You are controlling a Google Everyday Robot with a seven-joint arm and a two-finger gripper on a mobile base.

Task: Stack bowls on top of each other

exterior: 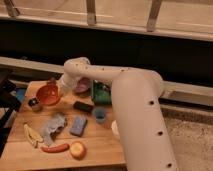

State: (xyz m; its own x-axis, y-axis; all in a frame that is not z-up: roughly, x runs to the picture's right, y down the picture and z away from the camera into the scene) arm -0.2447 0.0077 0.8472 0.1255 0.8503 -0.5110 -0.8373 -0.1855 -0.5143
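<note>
- Dark wall and a railing with upright posts fill the background; below them stands a wooden table crowded with small things.
- A thick white arm rises from the bottom right, bends, and reaches left over the table's far edge.
- The gripper is at the end of that arm, near the far left corner, closed on the right rim of the red bowl.
- The red bowl is tipped, with its inside facing the viewer.
- The purple bowl sits at the far edge, just to the right of the gripper and apart from the red bowl.
- A metal cup stands near the left edge, just below the red bowl.
- A dark green box lies beside the purple bowl, partly behind the arm.
- A black block lies mid-table, with a small blue cup to its right.
- A blue sponge and a crumpled grey cloth lie side by side towards the near edge.
- A banana lies near the left edge.
- A red sausage and an orange fruit lie along the near edge.
- A white cup shows partly from behind the arm.
</note>
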